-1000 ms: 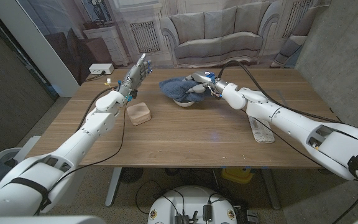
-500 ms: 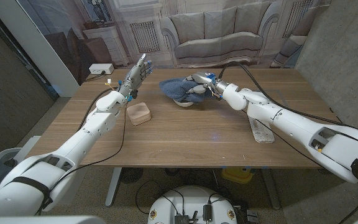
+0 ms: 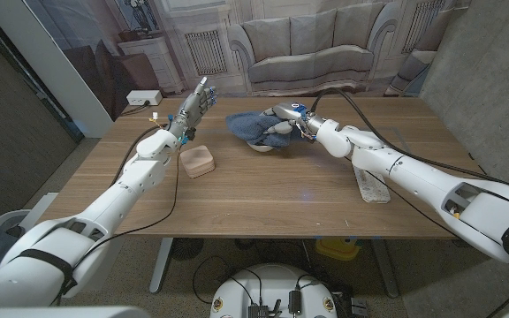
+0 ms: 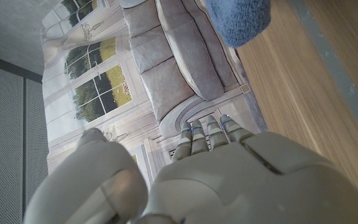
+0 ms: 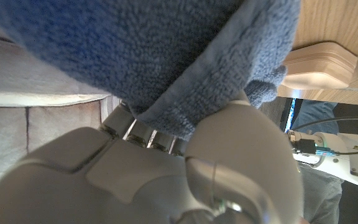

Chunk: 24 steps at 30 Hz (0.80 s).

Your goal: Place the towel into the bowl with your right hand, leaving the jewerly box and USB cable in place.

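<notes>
Head view: right robot hand (image 3: 283,118) gripped towel (image 3: 253,124) over bowl (image 3: 263,146); placing step. Next: release, withdraw clear of jewelry box (image 3: 198,162). Left robot hand (image 3: 193,105) raised, fingers spread, empty.

The blue terry towel (image 3: 253,125) lies bunched over the white bowl (image 3: 263,145) at the table's 12 o'clock side, hiding most of it, its nap plain in the right wrist view (image 5: 166,56). The tan jewelry box (image 3: 199,162), lid shut, sits at the bowl's 8 o'clock. The coiled USB cable (image 3: 371,185) lies toward 4 o'clock.
</notes>
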Motion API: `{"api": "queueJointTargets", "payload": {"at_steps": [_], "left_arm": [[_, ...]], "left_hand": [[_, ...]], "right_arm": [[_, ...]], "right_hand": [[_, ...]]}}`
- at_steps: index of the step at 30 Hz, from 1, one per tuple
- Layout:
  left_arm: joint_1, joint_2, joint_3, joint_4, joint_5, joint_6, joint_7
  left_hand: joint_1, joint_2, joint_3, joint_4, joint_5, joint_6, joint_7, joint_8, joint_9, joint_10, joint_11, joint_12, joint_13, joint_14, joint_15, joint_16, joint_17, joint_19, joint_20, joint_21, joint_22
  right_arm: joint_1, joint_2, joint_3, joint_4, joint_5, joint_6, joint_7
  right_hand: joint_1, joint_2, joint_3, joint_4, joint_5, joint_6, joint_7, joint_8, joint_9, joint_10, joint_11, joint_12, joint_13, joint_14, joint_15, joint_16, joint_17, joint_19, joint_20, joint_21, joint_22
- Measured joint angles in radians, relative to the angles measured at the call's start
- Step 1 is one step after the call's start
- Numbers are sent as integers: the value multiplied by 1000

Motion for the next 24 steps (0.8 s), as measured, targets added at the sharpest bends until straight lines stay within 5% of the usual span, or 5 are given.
{"api": "queueJointTargets", "payload": {"at_steps": [24], "left_arm": [[-23,-7,10,24,5,0,-20]], "left_hand": [[0,0,-4,-4,0,0,0,0,0,0,0,0,0,0,0,0,0,0,0,0,0]], "right_arm": [[-15,-17,4,-35,-26,-17,13]], "right_hand": [[-63,-40,-41,11,16,-95,23,-6,-3,-109,9,-8,0,-126,18,-8,-3,-90,11,-49,-4]]}}
